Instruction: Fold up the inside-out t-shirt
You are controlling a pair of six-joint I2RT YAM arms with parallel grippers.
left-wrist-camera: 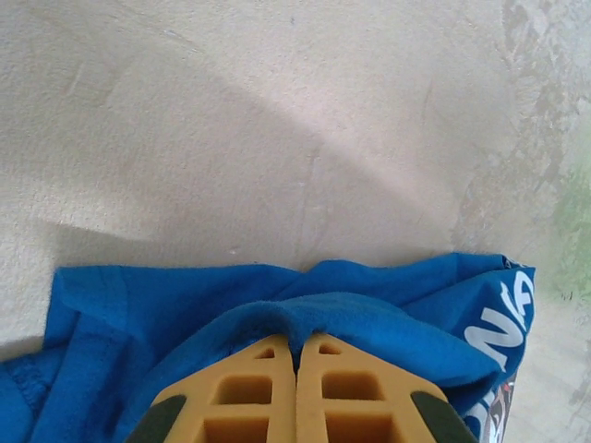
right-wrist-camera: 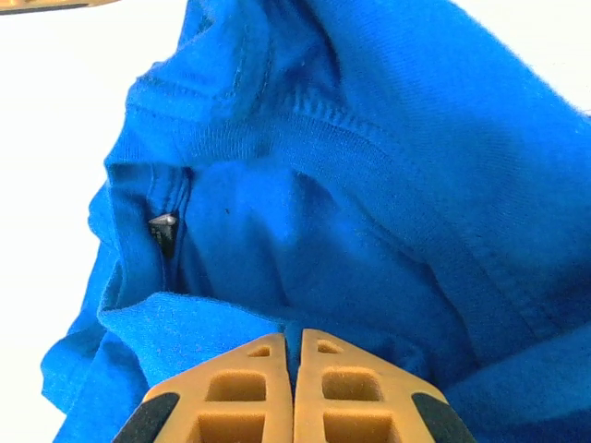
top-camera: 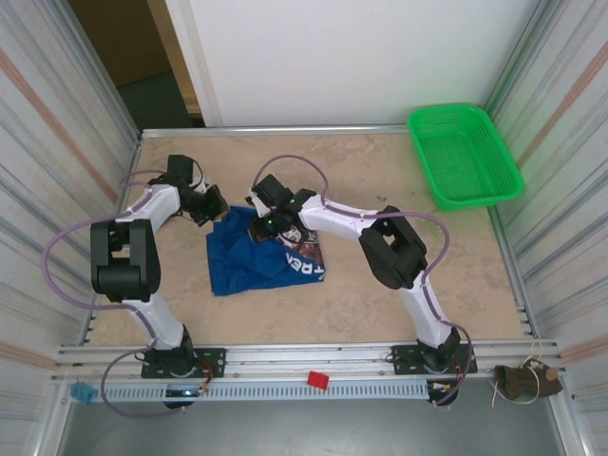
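Note:
The inside-out t-shirt point(top-camera: 249, 258) lies crumpled in a royal-blue heap left of the table's middle, with white lettering showing on its right part point(top-camera: 302, 264). My left gripper point(top-camera: 216, 212) is at the heap's far left corner. In the left wrist view it point(left-wrist-camera: 295, 343) is shut on a raised fold of the shirt point(left-wrist-camera: 388, 318). My right gripper point(top-camera: 262, 226) is at the heap's far edge. Its yellow fingers point(right-wrist-camera: 289, 338) are pressed together with blue cloth point(right-wrist-camera: 369, 185) pinched between them, beside a stitched hem and a small tag point(right-wrist-camera: 163, 226).
A green mesh basket point(top-camera: 465, 155) stands at the back right corner. The beige table point(top-camera: 399, 304) is flanked by corrugated walls. A small red piece point(top-camera: 317, 381) sits on the front rail between the arm bases.

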